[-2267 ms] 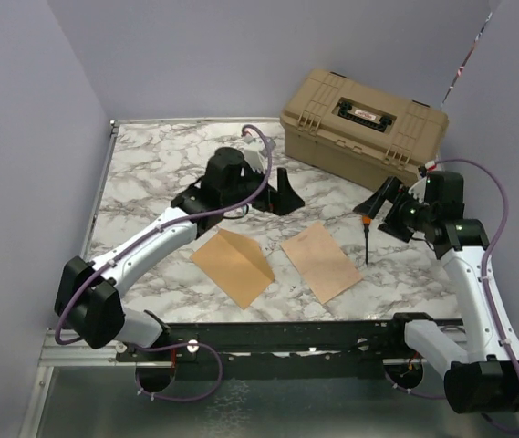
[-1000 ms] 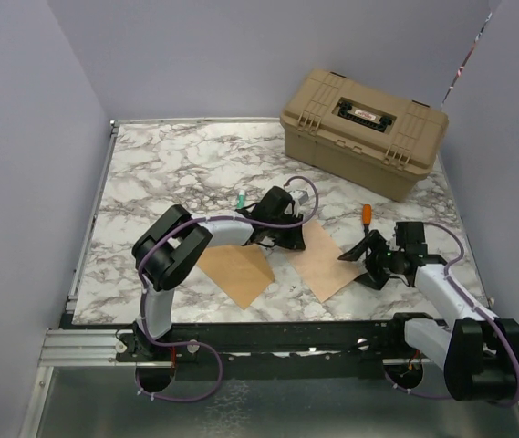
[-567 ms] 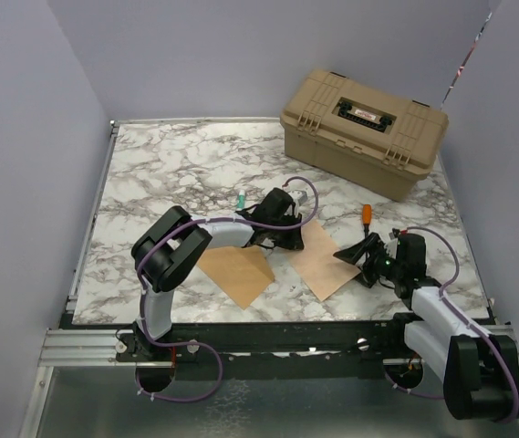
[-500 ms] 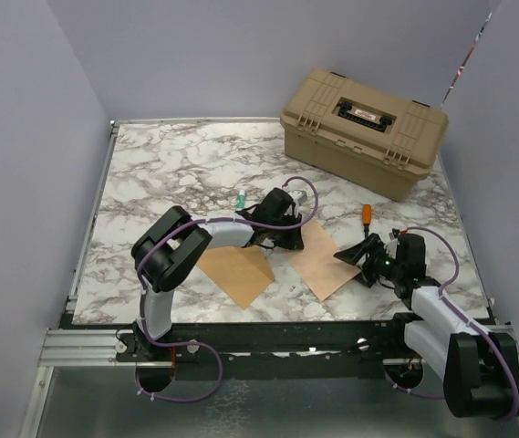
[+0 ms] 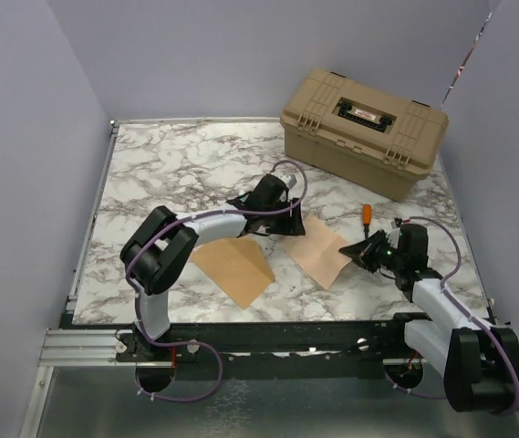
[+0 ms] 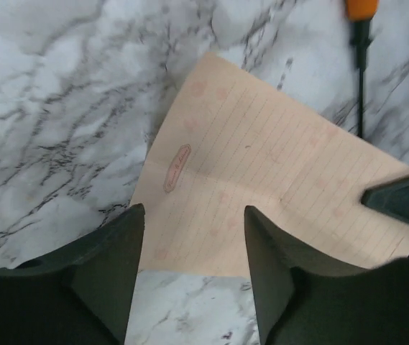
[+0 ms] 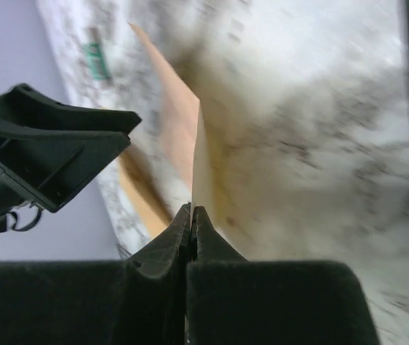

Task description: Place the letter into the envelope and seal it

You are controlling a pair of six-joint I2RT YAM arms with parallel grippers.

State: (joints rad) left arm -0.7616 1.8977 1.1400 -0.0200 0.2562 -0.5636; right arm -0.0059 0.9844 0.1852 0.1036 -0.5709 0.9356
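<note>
The right gripper (image 5: 359, 252) is fully closed on the right edge of the letter (image 5: 318, 248). In the right wrist view its fingers (image 7: 162, 248) meet flat together with the thin sheet (image 7: 198, 154) pinched between them, and that edge is lifted off the table (image 5: 168, 173). The rest of the pale, lined letter lies on the marble near the front middle, between the two arms. The left gripper (image 5: 286, 223) is over the sheet's opposite, far-left corner with its jaws partly apart. In the left wrist view the fingers (image 6: 111, 262) straddle the sheet's edge (image 6: 262, 187) with a clear gap and grip nothing; whether their tips touch the paper cannot be told. The darker envelope (image 5: 232, 265) lies just beside the letter, to its left, with its flap angled up along the crease. An orange-handled screwdriver (image 5: 366, 215) lies just beyond the right gripper, and a tan toolbox (image 5: 364, 119) sits at the far right of the table.
</note>
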